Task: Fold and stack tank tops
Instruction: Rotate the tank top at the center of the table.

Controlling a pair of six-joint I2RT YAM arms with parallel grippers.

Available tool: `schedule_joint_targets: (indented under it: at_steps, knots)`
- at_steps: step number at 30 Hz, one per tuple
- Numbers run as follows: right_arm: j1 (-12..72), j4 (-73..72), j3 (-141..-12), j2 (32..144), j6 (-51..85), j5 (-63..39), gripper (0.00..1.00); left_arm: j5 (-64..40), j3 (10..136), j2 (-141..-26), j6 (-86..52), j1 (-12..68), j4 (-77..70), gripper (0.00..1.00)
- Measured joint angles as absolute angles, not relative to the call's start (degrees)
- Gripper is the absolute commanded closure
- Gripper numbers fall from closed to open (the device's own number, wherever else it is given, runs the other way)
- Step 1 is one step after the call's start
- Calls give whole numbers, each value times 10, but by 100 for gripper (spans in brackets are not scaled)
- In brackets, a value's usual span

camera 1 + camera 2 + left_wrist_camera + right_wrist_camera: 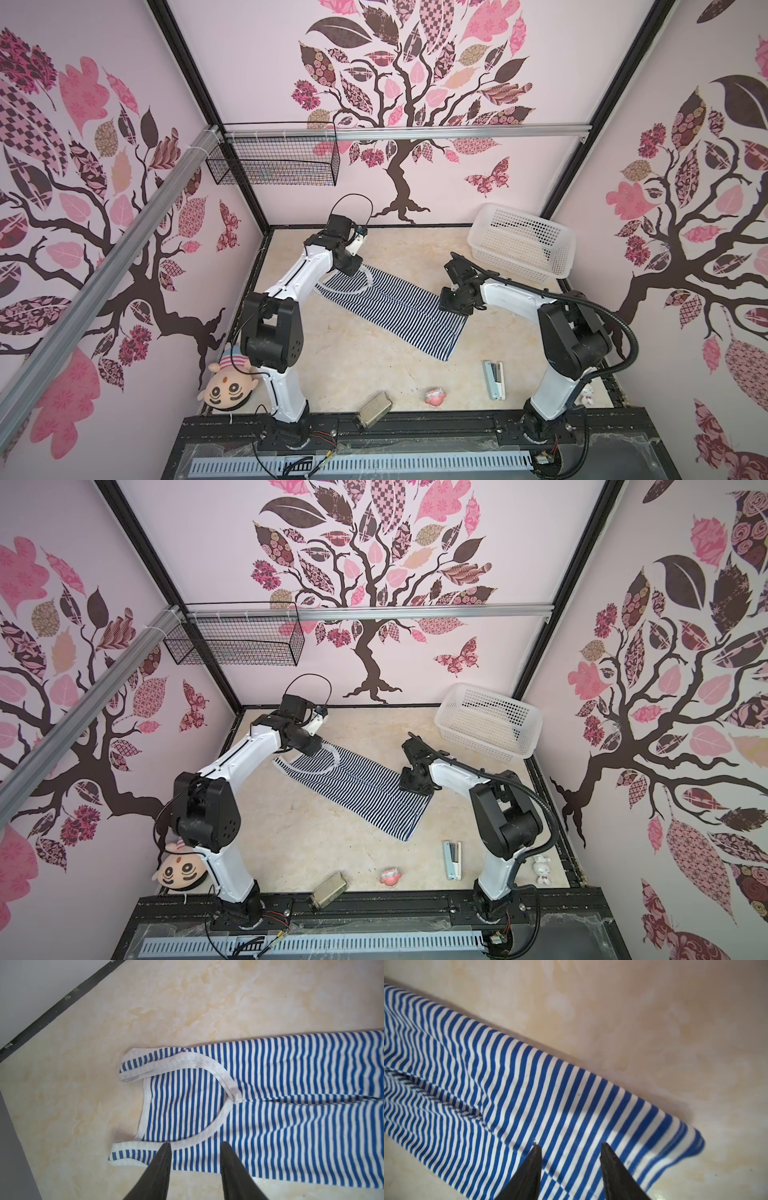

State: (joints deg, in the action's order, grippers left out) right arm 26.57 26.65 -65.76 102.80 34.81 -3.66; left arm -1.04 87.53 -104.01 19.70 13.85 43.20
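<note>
Mottled beige tabletop (353,357) carries a soft, narrow-striped tank top (395,307) folded lengthwise.

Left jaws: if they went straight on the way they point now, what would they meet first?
The tank top. Its shoulder end, beside a white-trimmed strap, lies right ahead between the open jaws. How much gap is left above the cloth is unclear.

Soft light fills both top views; straight lines bend near the edges. The right wrist view is blurry, with shadow beside the tank top (550,1095).
</note>
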Motion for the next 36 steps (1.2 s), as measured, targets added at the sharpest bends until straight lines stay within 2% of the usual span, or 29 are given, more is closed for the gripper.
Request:
schedule_joint_targets:
  at_steps: [7,18,29,36]
  knots:
    - [266,262,-672,1050,342,-37,51,-14,721,-1040,209,137,396,59]
    - [266,257,-650,1050,340,-18,50,-27,736,-1110,213,109,376,59]
    - [284,221,-604,1022,359,-21,50,5,862,-1194,226,108,407,60]
    - [331,216,-559,983,395,-31,50,17,1053,-1312,221,112,453,60]
